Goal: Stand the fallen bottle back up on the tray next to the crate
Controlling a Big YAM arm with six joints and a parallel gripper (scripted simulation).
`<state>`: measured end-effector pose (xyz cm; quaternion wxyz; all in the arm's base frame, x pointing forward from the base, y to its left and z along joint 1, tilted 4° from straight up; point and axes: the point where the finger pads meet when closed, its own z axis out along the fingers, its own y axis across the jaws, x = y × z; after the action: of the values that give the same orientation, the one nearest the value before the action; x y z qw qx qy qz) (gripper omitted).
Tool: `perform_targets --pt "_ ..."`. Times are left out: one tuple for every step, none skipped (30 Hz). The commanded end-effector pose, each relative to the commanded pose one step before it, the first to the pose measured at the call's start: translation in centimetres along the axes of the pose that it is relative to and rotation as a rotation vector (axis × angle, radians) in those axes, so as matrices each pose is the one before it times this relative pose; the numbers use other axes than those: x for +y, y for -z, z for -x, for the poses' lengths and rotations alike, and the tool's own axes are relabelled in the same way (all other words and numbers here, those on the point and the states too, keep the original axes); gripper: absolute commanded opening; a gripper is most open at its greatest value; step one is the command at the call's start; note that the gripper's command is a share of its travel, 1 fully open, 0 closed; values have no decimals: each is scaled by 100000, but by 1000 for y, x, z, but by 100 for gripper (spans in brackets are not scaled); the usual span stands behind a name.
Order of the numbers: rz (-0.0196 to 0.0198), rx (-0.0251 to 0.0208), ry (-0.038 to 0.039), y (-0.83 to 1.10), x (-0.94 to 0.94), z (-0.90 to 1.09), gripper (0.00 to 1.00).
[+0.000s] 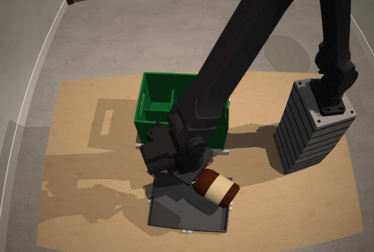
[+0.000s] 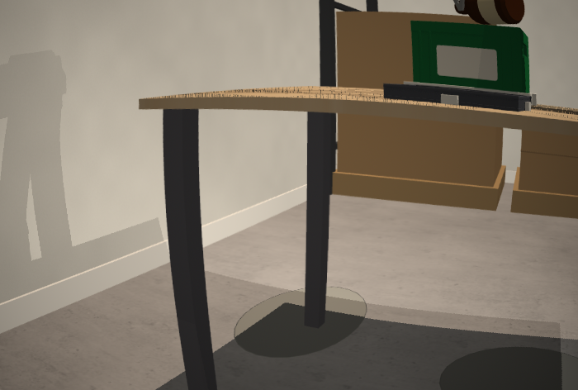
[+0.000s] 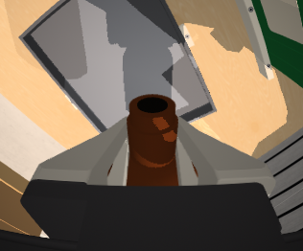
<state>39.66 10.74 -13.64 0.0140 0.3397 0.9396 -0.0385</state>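
Observation:
The brown bottle with a cream label [image 1: 219, 189] [image 2: 488, 4] [image 3: 152, 144] hangs in the air, lying nearly level, well above the dark grey tray [image 1: 196, 223] [image 2: 420, 94] [image 3: 63, 86]. My gripper [image 2: 461, 7] [image 3: 151, 125] is shut on the bottle's neck. In the wrist view the open mouth shows between the fingers, and the body is hidden behind the gripper. In the top view the base points to the front right and the arm hides the fingers. The tray lies flat on the table, in front of the crate.
The green crate with dividers [image 1: 140, 120] [image 2: 423, 50] [image 3: 291, 62] stands on the table behind the tray, partly under the arm. The ribbed grey pedestal [image 1: 308, 143] [image 3: 296, 177] of the arm stands at the right.

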Motion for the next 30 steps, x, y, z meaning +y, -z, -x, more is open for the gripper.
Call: perform_targets --pt "2964 -1400 2079 1677 947 211 0" --pt "0 0 -26 0 0 0 0" --pt "0 0 -2 0 0 0 0" --pt "0 0 0 0 0 0 0" --pt "0 0 0 0 0 0 0" --pt "0 0 0 0 0 0 0" --pt "0 0 0 0 0 0 0" --pt "0 0 0 0 0 0 0" --pt "0 0 0 0 0 0 0" --pt "0 0 0 0 0 0 0" --pt "0 0 0 0 0 0 0" --pt "0 0 0 0 0 0 0" --pt "0 -4 1 -1 0 -1 0" --pt "1 -27 5 -5 -3 -9 0" --pt "2 -71 13 -13 -7 -24 0" --pt "4 -131 23 -24 -13 -44 0" --pt "0 0 0 0 0 0 0" --pt "0 0 0 0 0 0 0" --pt "-3 -202 -90 -42 -52 -27 0" --pt "242 -432 -63 -4 80 23 0" --pt "493 -581 -126 21 179 78 0" --pt "750 -737 -222 50 278 146 0" --pt "167 -423 -259 40 118 64 0" --pt "-53 -389 -333 -2 -5 10 0" --pt "-412 -163 -343 -82 -220 -145 0" --pt "-341 -247 -344 -69 -187 -110 0" --pt "-10 -464 9 -3 0 -2 0" --pt "-6 -510 42 -2 8 -14 0" --pt "-8 -550 11 -3 1 -4 0" --pt "94 -651 -3 19 59 35 0"
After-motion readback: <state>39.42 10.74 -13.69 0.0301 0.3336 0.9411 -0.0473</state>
